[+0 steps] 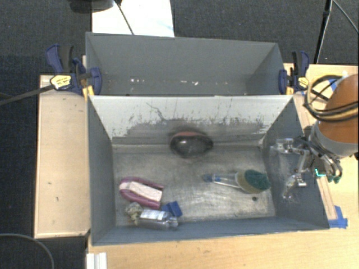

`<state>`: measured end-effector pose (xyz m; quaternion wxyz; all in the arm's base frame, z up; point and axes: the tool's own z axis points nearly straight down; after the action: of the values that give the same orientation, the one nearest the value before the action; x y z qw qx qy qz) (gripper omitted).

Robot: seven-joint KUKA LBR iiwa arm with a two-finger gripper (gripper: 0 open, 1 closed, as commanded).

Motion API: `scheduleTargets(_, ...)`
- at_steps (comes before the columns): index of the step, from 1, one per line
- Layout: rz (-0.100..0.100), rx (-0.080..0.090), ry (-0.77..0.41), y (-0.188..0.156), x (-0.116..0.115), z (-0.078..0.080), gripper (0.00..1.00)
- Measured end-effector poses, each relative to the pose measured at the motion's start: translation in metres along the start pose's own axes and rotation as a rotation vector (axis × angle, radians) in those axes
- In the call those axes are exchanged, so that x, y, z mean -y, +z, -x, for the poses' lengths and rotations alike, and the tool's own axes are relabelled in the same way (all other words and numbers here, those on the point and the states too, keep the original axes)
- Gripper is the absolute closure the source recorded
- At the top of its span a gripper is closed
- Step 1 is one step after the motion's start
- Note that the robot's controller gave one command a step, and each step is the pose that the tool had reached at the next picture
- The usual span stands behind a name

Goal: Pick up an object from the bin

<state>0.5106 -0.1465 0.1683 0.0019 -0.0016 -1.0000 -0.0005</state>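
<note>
My gripper (287,168) hangs over the bin's right wall, its metal fingers spread open with nothing between them. Nearest to it, just to its left on the bin floor, lies a brush (251,180) with a round green head and a clear bluish handle pointing left. A dark oval object (190,144) with a reddish top rests against the back wall, in the middle.
At the front left lie a pink and white pad (141,191) and, below it, a small clear bottle with a blue cap (158,216). The arm with its orange cover and cables stands beyond the right rim.
</note>
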Motion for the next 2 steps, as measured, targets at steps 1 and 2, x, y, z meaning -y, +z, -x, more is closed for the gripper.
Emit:
scheduleTargets(1,0.001,0.002,-0.358,0.0836,-0.0481,0.0105,0.00)
scheduleTargets(2,-0.002,0.005,-0.361,0.0822,-0.0467,0.0112,1.00)
